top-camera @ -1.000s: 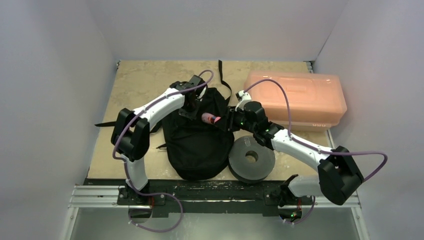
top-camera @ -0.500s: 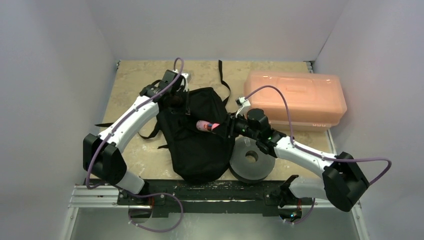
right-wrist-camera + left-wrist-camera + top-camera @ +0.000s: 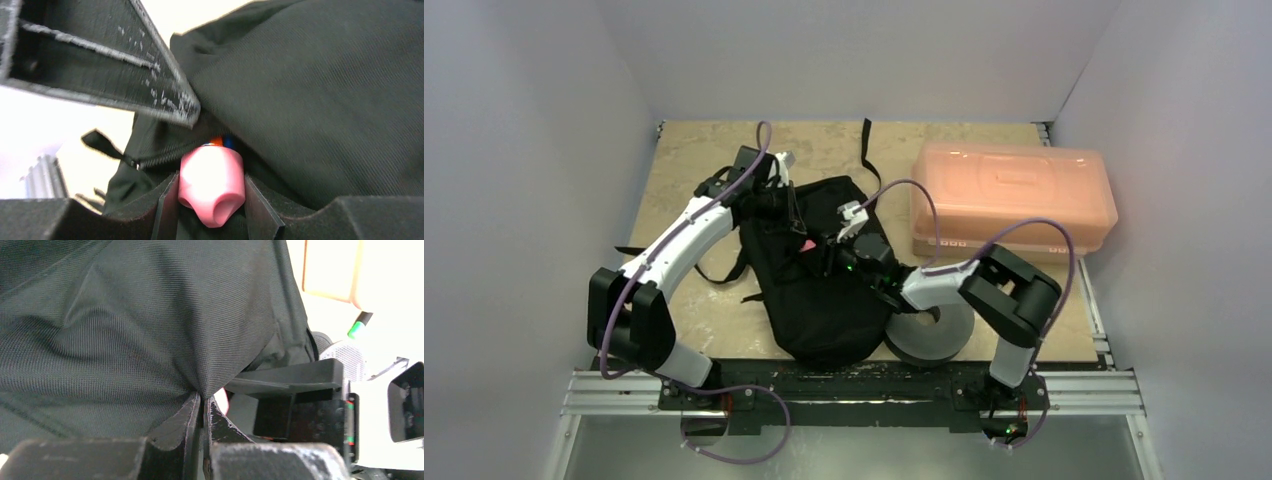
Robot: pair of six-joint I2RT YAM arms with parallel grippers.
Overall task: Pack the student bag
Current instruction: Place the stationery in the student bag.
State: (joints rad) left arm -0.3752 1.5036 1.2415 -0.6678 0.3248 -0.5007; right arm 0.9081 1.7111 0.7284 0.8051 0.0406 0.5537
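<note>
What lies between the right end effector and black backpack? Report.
Pink rounded plastic object, held in right end effector at soft black fabric backpack's zipper; right wrist view.

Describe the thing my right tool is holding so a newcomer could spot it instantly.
Find the black student bag mid-table, left of the orange box. By its zipper, the right tool grips a small pink piece. It is the only bright pink, rounded thing against all that black fabric.

1 backpack (image 3: 824,300), 1 box (image 3: 1009,195), 1 spool (image 3: 949,340), 1 pink item (image 3: 212,185).
</note>
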